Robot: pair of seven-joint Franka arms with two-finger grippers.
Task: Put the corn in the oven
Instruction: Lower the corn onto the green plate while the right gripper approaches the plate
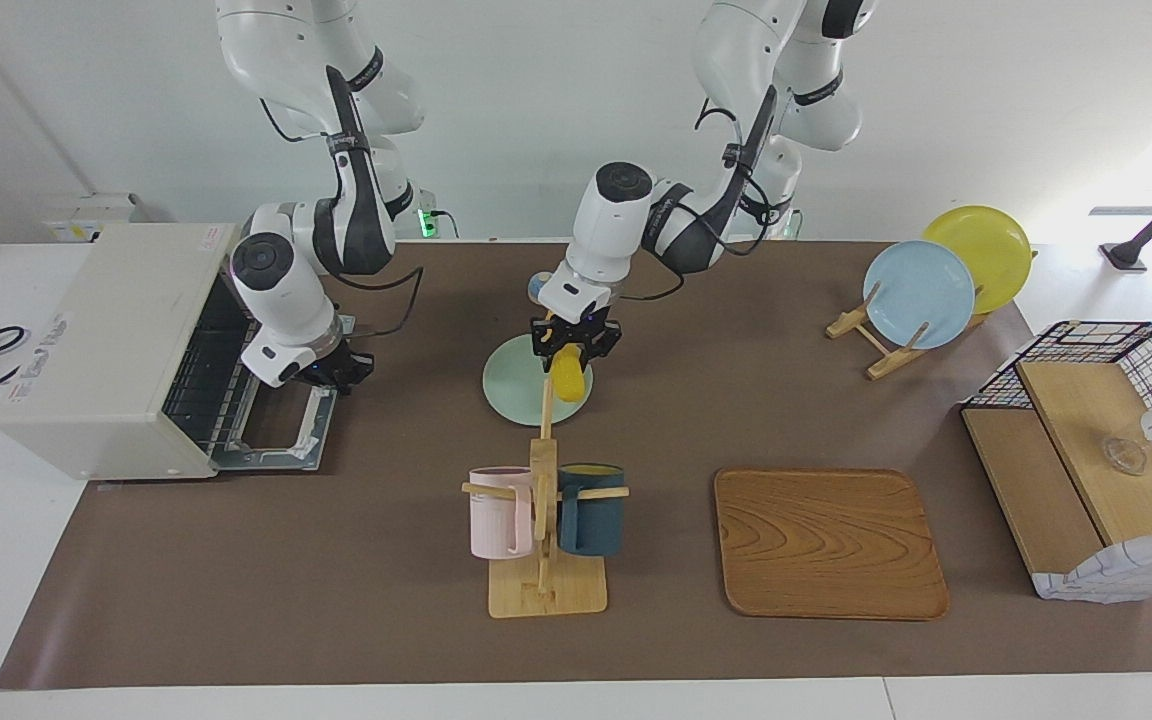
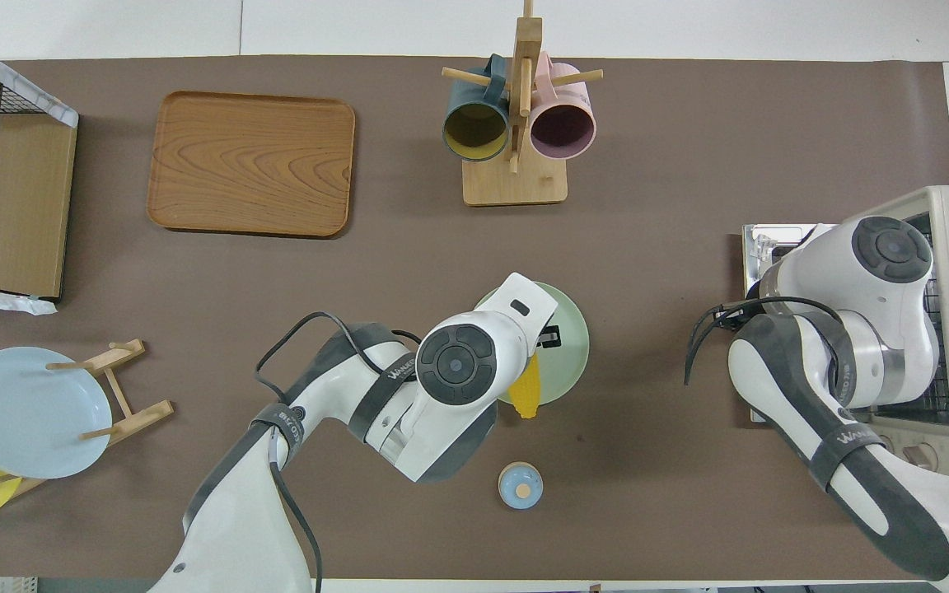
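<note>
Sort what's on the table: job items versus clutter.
Job: corn held by left gripper over green plate; oven, door open, right gripper at it.
Clutter: mug rack, wooden tray, plate stand, basket.

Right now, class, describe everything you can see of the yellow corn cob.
The bright yellow corn cob is long, tapered and lined with kernel rows, plastic-looking. It hangs tilted in the left gripper, whose black fingers clamp its upper end, over the pale green round plate in the middle of the table. Its lower end points down toward the plate; whether it touches the plate cannot be told. The gripper hides part of it from above.
</note>
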